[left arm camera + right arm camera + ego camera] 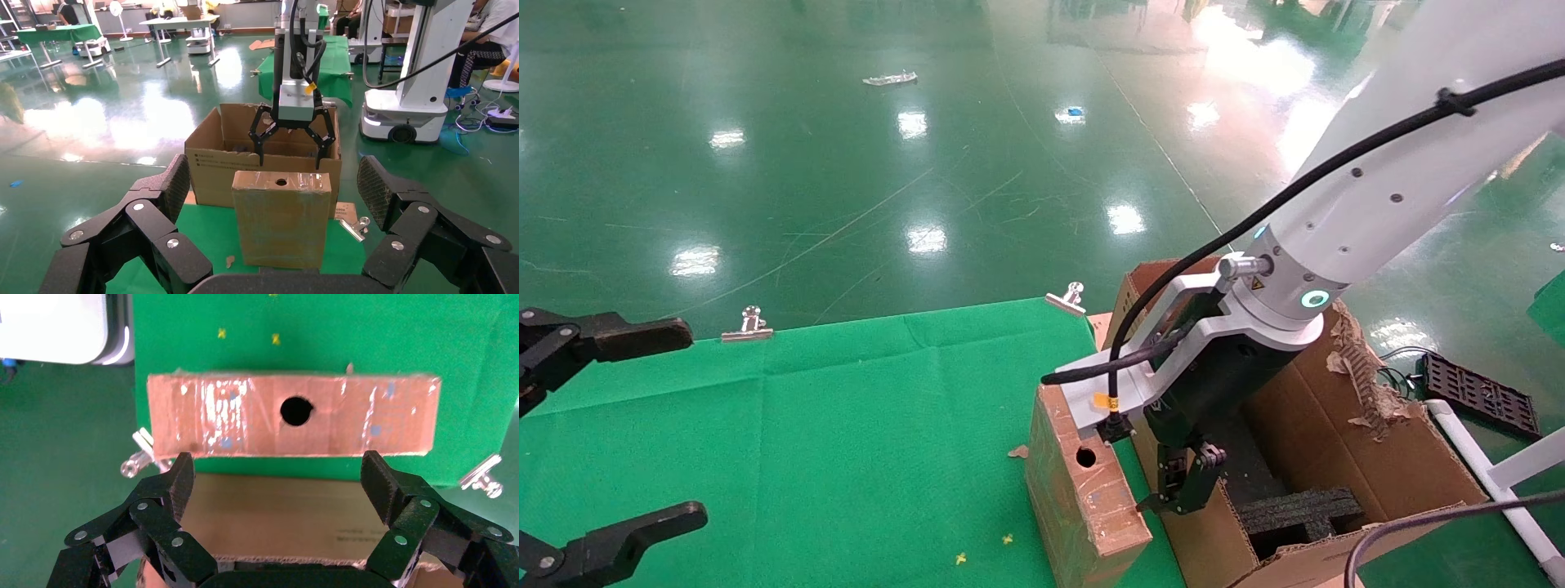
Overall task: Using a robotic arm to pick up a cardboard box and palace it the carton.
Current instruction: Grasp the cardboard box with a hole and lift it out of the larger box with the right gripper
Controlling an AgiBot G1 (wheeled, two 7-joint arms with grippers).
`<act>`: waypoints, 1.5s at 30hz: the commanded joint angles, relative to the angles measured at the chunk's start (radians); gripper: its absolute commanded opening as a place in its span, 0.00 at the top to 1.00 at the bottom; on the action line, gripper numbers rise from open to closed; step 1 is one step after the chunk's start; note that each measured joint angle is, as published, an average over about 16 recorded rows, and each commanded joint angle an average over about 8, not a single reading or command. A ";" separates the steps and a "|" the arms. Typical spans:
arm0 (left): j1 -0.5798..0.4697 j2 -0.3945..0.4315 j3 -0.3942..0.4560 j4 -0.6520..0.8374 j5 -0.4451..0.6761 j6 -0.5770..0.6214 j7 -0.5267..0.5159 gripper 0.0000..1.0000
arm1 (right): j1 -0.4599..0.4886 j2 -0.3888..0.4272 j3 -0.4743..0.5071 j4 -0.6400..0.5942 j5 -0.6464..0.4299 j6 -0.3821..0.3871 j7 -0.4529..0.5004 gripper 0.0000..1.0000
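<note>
The small cardboard box stands upright on the green table near its right edge, with its taped top face and round hole facing up. It also shows in the left wrist view and the right wrist view. The large carton stands just right of the table with black foam inside. My right gripper on the white robotic arm hangs open and empty over the carton's table-side wall, right beside the box and not touching it. My left gripper is open at the table's left edge.
Two metal binder clips pin the green cloth at the table's far edge. A black tray and a white pipe frame lie on the floor right of the carton. The carton's flaps are torn.
</note>
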 commanded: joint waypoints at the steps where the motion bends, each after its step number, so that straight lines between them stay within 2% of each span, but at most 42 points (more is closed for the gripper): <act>1: 0.000 0.000 0.000 0.000 0.000 0.000 0.000 0.00 | 0.021 -0.015 -0.040 0.000 0.004 0.003 0.013 0.00; 12: 0.000 0.000 0.001 0.000 -0.001 0.000 0.000 0.00 | 0.086 -0.054 -0.156 -0.004 0.036 0.025 0.099 0.00; 15: 0.000 0.000 0.001 0.000 -0.001 -0.001 0.001 0.00 | 0.100 -0.050 -0.174 -0.011 0.034 0.047 0.222 0.00; 19: 0.000 -0.001 0.001 0.000 -0.001 -0.001 0.001 0.00 | 0.110 -0.036 -0.183 -0.023 0.049 0.087 0.477 0.00; 21: 0.000 -0.001 0.002 0.000 -0.001 -0.001 0.001 0.00 | 0.104 -0.026 -0.181 -0.032 0.081 0.104 0.595 0.00; 24: 0.000 -0.001 0.002 0.000 -0.001 -0.001 0.001 0.00 | 0.087 -0.014 -0.179 -0.056 0.133 0.117 0.709 0.00; 30: 0.000 -0.001 0.002 0.000 -0.002 -0.001 0.001 0.00 | 0.038 -0.021 -0.194 -0.125 0.185 0.132 0.834 0.00; 37: -0.001 -0.001 0.003 0.000 -0.002 -0.001 0.001 0.00 | -0.007 -0.047 -0.215 -0.161 0.179 0.151 0.878 0.02; 38: -0.001 -0.001 0.003 0.000 -0.002 -0.001 0.001 0.00 | -0.009 -0.051 -0.218 -0.161 0.174 0.154 0.882 0.05; 39: -0.001 -0.001 0.003 0.000 -0.002 -0.001 0.001 0.00 | -0.011 -0.054 -0.220 -0.159 0.170 0.157 0.885 0.13; 41: -0.001 -0.001 0.003 0.000 -0.002 -0.001 0.001 0.02 | -0.012 -0.058 -0.223 -0.152 0.160 0.163 0.890 0.38; 43: -0.001 -0.001 0.003 0.000 -0.002 -0.001 0.002 0.17 | -0.011 -0.061 -0.226 -0.141 0.148 0.169 0.896 0.63; 45: -0.001 -0.001 0.003 0.000 -0.002 -0.001 0.002 0.41 | -0.010 -0.064 -0.229 -0.127 0.137 0.175 0.903 0.86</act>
